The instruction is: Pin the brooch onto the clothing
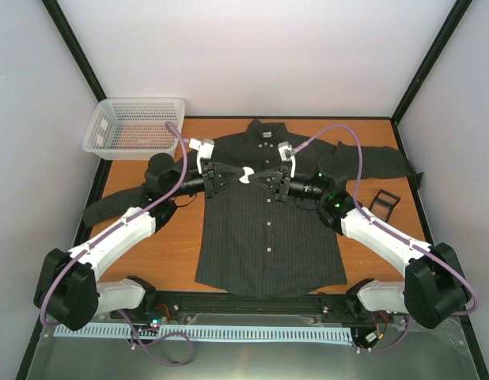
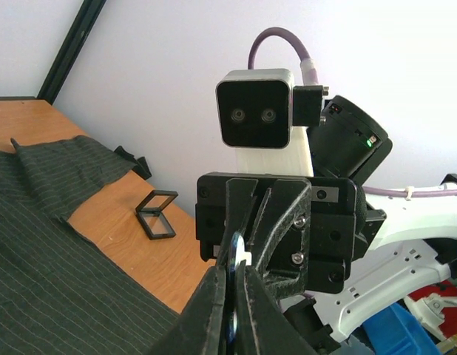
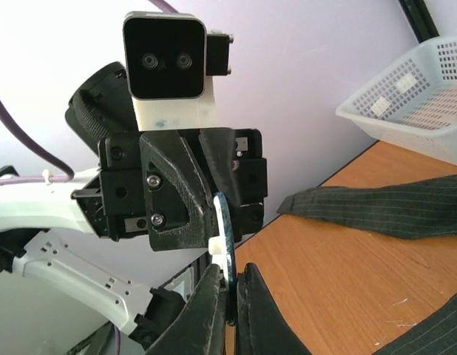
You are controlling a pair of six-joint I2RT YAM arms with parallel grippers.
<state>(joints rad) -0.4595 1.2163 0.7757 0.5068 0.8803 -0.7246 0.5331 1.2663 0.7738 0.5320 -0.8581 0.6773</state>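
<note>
We see the brooch [image 1: 244, 177] pinched in mid-air btwn both arms: left gripper [image 2: 234, 275] slightly open and right gripper [image 3: 230, 275] fully closed on the thin disc from opposite sides. It hangs above the chest of the shirt [image 1: 268, 237], which lies flat and buttoned on the worktop [image 1: 177, 245]. Risks, as we judge them: w/ two grippers on one small part, any mismatch in arm motion could twist it, bend the pin or pop it out of one grip. If either lets go early it prob. drops onto the fabric at a bad angle. We can't see the clasp, so whether the pin is undone is unknown; flat cloth on wood gives the point little to catch.
</note>
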